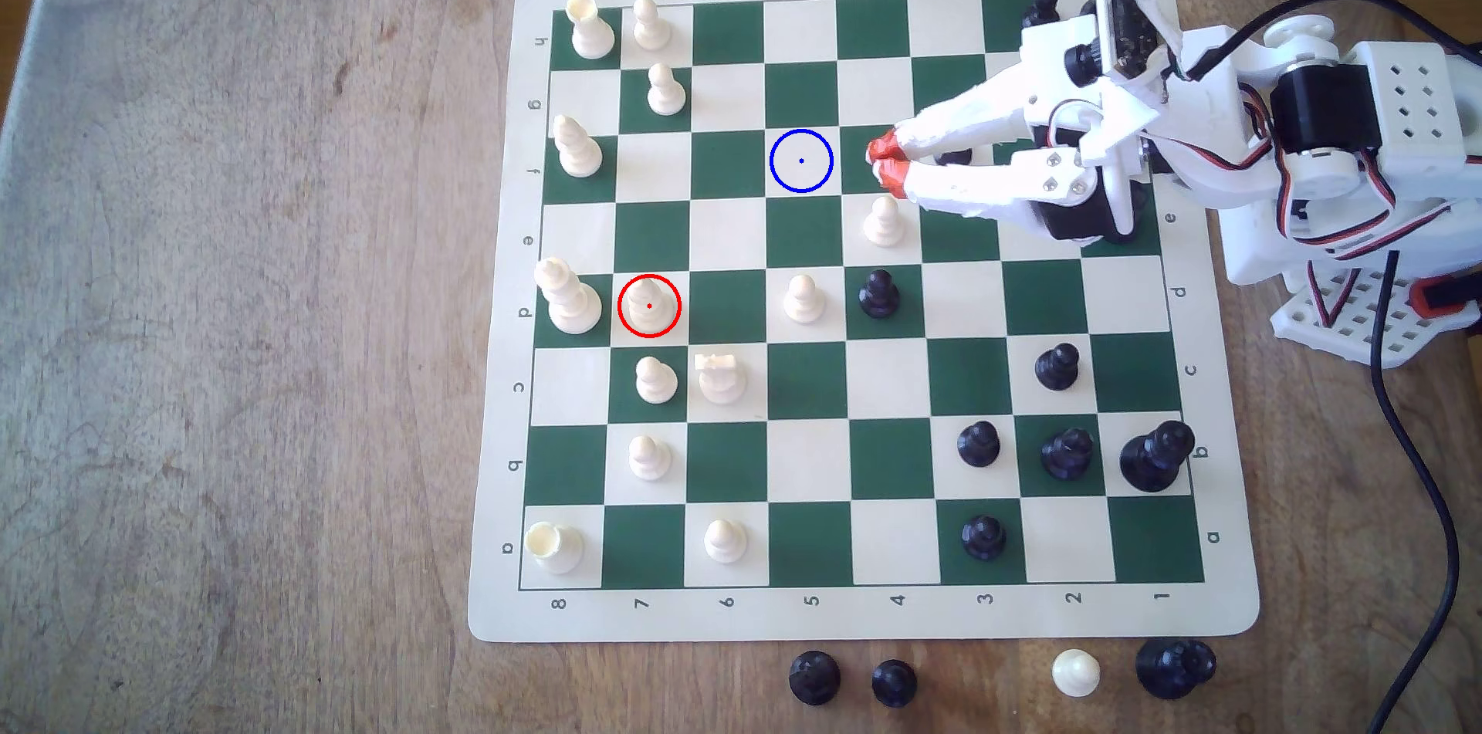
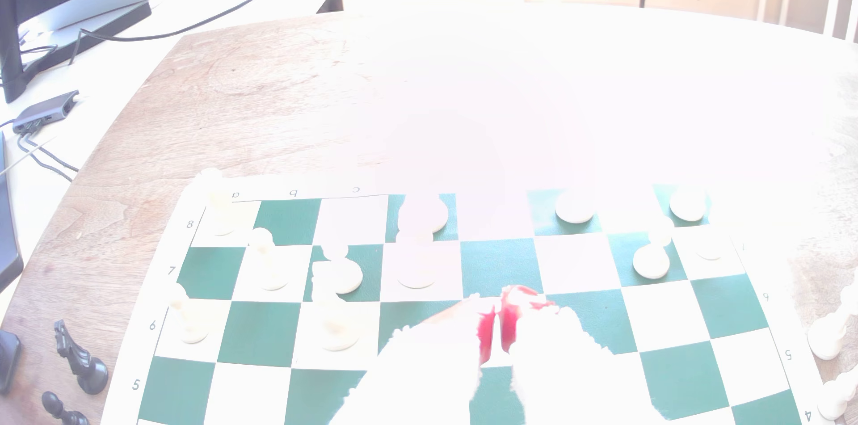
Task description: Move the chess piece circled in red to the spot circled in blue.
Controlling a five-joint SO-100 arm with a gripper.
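The pincer hovers empty over the board, red tips pressed together — just right of the blue-ringed square in the exterior view. Far leftward, the red-circled cream piece waits upright — likely the next reach.

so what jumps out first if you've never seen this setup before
The white arm's claw, red-tipped with its jaws together and holding nothing, reaches over the chessboard from the exterior view's right. Just past its tips is the blue-ringed square; farther toward the exterior view's left, the red ring marks a cream piece with a pointed top among the other cream pieces. The wrist view is heavily washed out by glare.
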